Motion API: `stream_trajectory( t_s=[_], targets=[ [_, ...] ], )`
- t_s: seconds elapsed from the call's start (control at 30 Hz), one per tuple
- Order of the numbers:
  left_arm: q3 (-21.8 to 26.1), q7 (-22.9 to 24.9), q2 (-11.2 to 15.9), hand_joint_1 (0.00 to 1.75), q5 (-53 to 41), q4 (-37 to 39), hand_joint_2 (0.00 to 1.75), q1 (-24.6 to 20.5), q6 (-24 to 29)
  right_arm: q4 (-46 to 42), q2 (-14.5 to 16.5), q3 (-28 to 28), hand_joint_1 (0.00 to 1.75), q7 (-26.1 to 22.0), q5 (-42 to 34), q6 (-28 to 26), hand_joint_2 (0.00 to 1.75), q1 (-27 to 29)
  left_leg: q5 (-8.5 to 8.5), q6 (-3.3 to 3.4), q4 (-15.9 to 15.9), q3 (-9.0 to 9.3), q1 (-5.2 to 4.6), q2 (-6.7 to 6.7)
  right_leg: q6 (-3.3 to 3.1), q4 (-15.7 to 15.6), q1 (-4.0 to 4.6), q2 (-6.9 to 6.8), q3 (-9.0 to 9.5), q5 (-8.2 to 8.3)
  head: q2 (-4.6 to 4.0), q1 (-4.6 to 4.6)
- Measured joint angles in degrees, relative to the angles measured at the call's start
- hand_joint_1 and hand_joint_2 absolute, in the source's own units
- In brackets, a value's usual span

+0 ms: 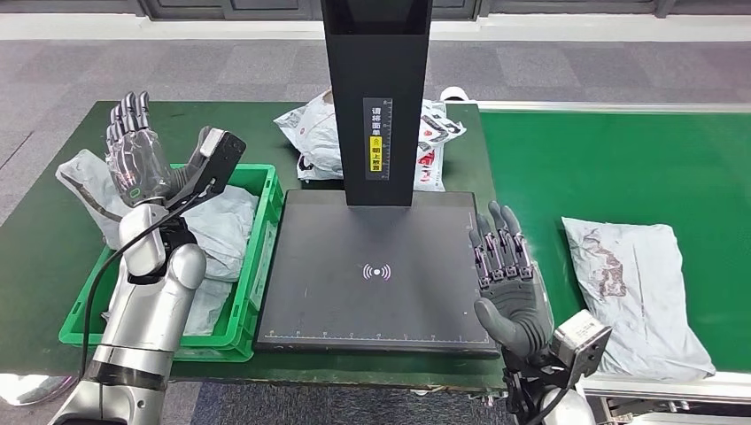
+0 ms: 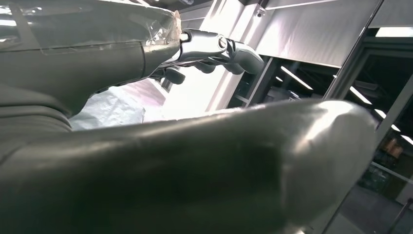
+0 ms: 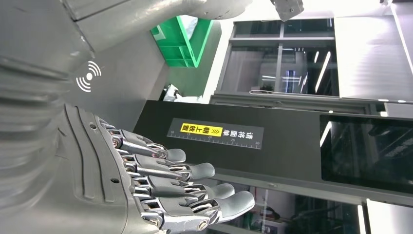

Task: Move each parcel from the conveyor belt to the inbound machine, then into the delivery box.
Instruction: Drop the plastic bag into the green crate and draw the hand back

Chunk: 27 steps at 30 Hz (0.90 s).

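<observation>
Head view: grey parcel (image 1: pixel 633 288) lies on green conveyor belt (image 1: pixel 611 168), near right hand (image 1: pixel 507 274), which is empty, fingers straight over the inbound machine (image 1: pixel 354 292) plate edge. Right wrist view adds the machine's screen (image 3: pixel 365 151). Left hand (image 1: pixel 135 152) raised above green delivery box (image 1: pixel 257 266), fingers spread, empty.

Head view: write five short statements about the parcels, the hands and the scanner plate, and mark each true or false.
1. A grey parcel lies on the green conveyor belt. True.
2. The right hand grips that parcel. False: it holds nothing, fingers straight, beside the plate's edge.
3. The inbound machine's plate carries a parcel. False: the plate is bare.
4. The green delivery box holds grey parcels. True.
5. The left hand rests in the box. False: it is raised above it, fingers apart and holding nothing.
</observation>
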Motion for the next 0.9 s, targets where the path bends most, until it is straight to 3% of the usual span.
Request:
stream_trajectory(
  t_s=[0.9],
  targets=[
    [0.00, 2.83, 0.03, 0.00, -3.56, 2.51, 0.00, -0.80, -2.62, 1.25, -0.18, 0.00, 0.00, 0.86, -0.98, -0.16, 1.75, -0.91, 0.00, 0.00, 0.00, -0.01, 0.00, 0.00, 0.00, 0.00, 0.00, 0.00, 0.00, 0.00, 0.00, 0.00]
  ],
)
